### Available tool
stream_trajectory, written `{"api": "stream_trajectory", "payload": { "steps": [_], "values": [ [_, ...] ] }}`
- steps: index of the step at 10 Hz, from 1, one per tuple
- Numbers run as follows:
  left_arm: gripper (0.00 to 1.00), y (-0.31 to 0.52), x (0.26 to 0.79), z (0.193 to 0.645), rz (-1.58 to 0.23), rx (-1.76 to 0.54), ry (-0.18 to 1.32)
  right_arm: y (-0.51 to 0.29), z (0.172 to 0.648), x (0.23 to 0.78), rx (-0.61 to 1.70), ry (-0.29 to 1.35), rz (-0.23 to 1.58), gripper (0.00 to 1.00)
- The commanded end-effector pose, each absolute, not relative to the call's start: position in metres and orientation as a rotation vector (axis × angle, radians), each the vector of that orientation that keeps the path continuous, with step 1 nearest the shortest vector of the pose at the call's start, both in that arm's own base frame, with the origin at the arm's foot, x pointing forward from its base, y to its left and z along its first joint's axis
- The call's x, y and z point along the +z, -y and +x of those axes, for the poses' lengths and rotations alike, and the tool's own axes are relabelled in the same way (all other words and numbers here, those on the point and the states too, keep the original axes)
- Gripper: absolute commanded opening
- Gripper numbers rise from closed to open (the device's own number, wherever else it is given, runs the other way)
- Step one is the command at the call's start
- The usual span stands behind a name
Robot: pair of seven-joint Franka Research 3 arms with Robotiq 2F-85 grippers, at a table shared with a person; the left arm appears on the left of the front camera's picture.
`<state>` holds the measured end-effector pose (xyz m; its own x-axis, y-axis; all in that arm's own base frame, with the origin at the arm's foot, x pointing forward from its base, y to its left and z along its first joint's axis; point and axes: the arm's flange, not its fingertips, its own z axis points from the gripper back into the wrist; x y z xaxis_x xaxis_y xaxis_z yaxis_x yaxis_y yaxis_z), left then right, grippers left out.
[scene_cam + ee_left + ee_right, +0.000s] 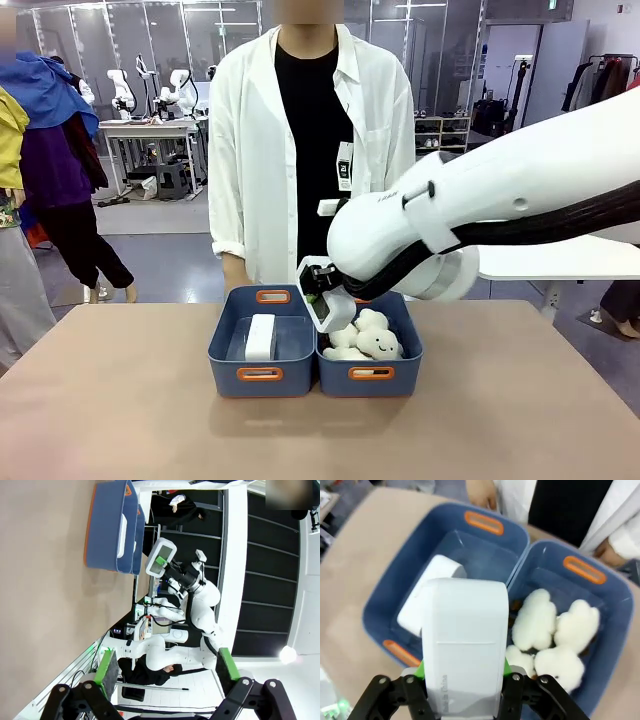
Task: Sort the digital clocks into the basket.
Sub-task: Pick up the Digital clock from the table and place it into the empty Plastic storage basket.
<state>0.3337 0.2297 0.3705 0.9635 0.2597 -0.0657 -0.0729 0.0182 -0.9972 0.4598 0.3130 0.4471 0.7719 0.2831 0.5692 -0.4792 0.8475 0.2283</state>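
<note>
The right gripper [465, 680] pinches a white digital clock [465, 645] above the wall shared by the two joined bins. A second clock [261, 337] stands on its narrow edge in the left basket [228, 335] with bare floor all around it (the right bin [410, 345] is crowded with cloud plush toys [368, 338]). The left gripper [167, 672] hangs spread and empty, well off the table edge.

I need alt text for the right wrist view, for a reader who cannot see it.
The right hand grips a white clock above two joined blue bins. Another clock stands in one bin; white cloud toys fill the other.
</note>
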Motion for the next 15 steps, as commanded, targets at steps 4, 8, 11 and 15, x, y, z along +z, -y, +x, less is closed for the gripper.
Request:
{"api": "stream_trajectory", "payload": {
  "steps": [4,8,11,15],
  "values": [
    [1.00,-0.231,0.374,0.328,-1.535,0.248,0.145,-0.408,0.504,0.475,0.268,0.361,0.283,0.52],
    [1.00,-0.231,0.374,0.328,-1.535,0.248,0.145,-0.438,0.513,0.432,0.148,0.376,0.170,0.52],
    [1.00,-0.231,0.374,0.328,-1.535,0.248,0.145,-0.437,0.515,0.412,0.132,0.354,0.144,0.52],
    [1.00,-0.231,0.374,0.328,-1.535,0.248,0.145,-0.428,0.516,0.396,0.083,0.322,0.116,0.65]
  ]
}}
